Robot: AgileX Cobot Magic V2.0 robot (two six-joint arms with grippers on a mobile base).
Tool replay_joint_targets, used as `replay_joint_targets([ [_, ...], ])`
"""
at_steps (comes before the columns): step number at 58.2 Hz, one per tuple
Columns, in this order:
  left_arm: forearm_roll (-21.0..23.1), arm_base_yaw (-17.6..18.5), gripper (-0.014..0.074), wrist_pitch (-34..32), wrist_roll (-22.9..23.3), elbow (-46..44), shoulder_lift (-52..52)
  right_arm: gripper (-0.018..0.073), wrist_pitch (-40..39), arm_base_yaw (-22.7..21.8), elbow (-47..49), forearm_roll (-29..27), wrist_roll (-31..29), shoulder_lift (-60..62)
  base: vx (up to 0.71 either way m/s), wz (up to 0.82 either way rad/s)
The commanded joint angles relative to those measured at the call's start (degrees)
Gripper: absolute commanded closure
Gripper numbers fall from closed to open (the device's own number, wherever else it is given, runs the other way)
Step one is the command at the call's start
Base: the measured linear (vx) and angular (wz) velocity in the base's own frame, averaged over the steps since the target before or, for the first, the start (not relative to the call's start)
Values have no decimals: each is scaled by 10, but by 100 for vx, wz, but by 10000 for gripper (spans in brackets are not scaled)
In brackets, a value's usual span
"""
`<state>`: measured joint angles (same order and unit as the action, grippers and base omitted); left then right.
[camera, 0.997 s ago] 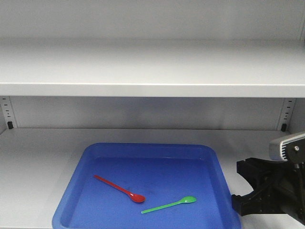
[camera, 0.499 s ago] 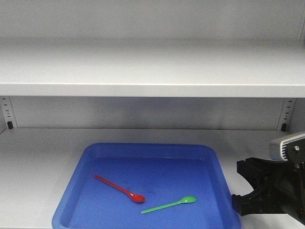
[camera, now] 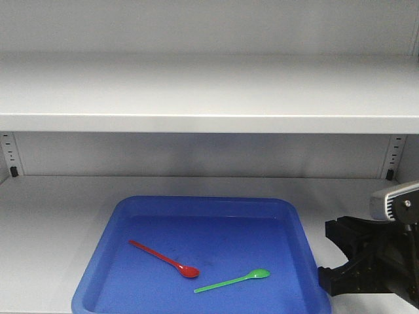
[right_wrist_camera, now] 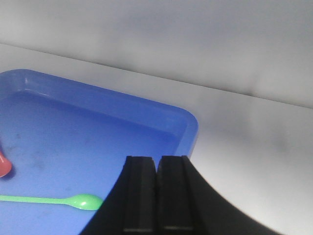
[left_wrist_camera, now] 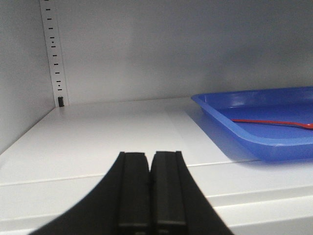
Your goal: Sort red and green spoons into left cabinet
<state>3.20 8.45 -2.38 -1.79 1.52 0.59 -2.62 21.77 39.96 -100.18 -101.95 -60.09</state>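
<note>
Both spoons were lying in the blue tray [camera: 105, 261], which sat on the lower shelf of the grey cabinet [camera: 209, 98]. The red spoon [camera: 163, 258] lay diagonally left of centre, and the green spoon [camera: 232, 280] was just to its right, nearer the front, the two not touching.

My right gripper [right_wrist_camera: 156, 196] had its fingers pressed flat together, holding nothing. It sat over the tray's right front corner, and the green spoon's bowl was just off to its left.

My left gripper [left_wrist_camera: 150, 191] was also pinched together with nothing in it, in the air in front of the bare shelf, left of the tray. From there I could only see the red handle, probably its far end.
</note>
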Motion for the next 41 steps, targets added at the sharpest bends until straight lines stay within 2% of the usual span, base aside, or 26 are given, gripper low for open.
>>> replay_joint_targets([
  [1, 0, -2, 596, -42, 6, 10, 11, 563, 9, 0, 16, -18, -1, 10, 0, 0],
  [16, 0, -2, 596, -42, 6, 10, 11, 563, 26, 0, 16, -13, 14, 7, 0, 0],
  [19, 0, -2, 596, -42, 6, 10, 11, 563, 40, 0, 16, 17, 31, 12, 0, 0],
  [22, 0, -2, 596, -42, 6, 10, 11, 563, 51, 0, 16, 69, 72, 16, 0, 0],
  [26, 0, -2, 596, -42, 6, 10, 11, 563, 60, -1, 16, 180, 174, 23, 0, 0],
  [28, 0, -2, 596, -42, 6, 10, 11, 563, 60, -1, 16, 260, 239, 27, 0, 0],
  [30, 0, -2, 596, -42, 6, 10, 11, 563, 60, -1, 16, 302, 296, 30, 0, 0],
  [35, 0, -2, 596, -42, 6, 10, 11, 563, 56, -2, 16, 480, 498, 37, 0, 0],
  [39, 0, -2, 596, -42, 6, 10, 11, 563, 56, -3, 16, 663, 654, 50, 0, 0],
  [40, 0, -2, 596, -42, 6, 10, 11, 563, 56, -2, 16, 679, 685, 52, 0, 0],
  [41, 0, -2, 596, -42, 6, 10, 11, 563, 57, -3, 16, 725, 730, 58, 0, 0],
])
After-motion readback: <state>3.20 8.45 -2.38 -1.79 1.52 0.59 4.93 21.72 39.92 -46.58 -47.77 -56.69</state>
